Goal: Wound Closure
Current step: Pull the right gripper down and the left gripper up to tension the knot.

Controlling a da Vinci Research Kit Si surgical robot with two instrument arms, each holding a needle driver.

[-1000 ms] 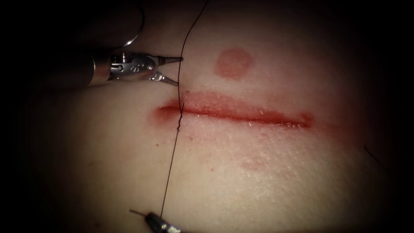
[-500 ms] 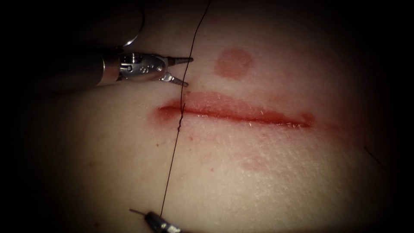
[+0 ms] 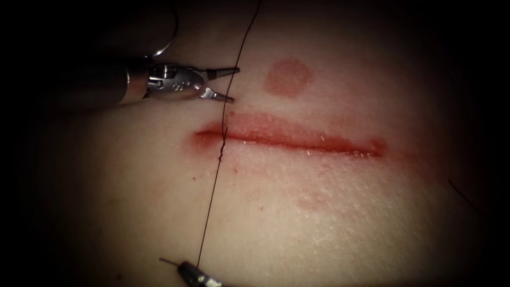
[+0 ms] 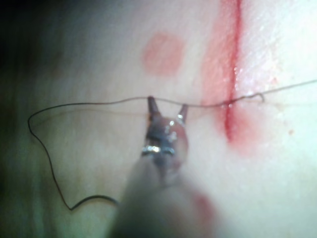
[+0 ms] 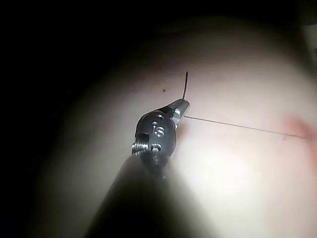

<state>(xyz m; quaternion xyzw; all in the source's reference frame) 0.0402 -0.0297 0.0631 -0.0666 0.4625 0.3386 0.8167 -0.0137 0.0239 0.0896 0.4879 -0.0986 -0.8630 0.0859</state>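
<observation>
Pale tissue (image 3: 329, 228) is lying under both tools, cut (image 3: 297, 141) running left-right. Left tool (image 3: 230, 84), just above the cut's left end, has been edging rightward and is now straddling the thread (image 3: 212, 191) with jaws spread, gripping nothing. Right tool (image 3: 187, 268), below the cut, is pinching the thread closed. Thread is running top-to-bottom across the cut, taut only below it. Needle can't be made out.
</observation>
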